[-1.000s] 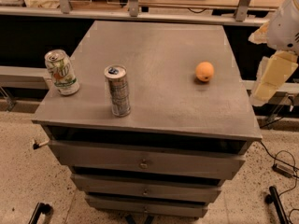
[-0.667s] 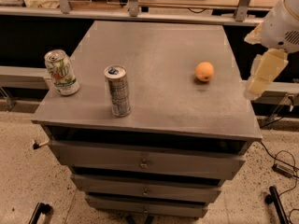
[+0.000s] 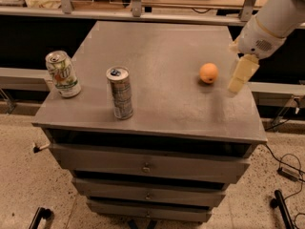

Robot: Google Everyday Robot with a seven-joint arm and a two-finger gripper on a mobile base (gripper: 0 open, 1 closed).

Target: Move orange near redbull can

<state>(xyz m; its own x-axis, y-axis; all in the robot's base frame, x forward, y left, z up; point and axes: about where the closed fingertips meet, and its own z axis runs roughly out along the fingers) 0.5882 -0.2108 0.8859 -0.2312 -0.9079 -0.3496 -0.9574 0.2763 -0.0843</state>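
Poised with the pincer (image 3: 242,74) just beside the orange (image 3: 208,73), opposite the redbull can (image 3: 119,93) well apart across the table (image 3: 167,42), fully open, likely lining up a grasp.

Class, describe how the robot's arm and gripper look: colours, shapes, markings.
The arm is a thick white rounded tube with a thin yellowish ring and grey dotted patch. The pale cream blocky gripper is just right of the small round orange fruit.

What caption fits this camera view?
Tool hovers beside the orange; redbull can and soda can stand left on the grey cabinet.
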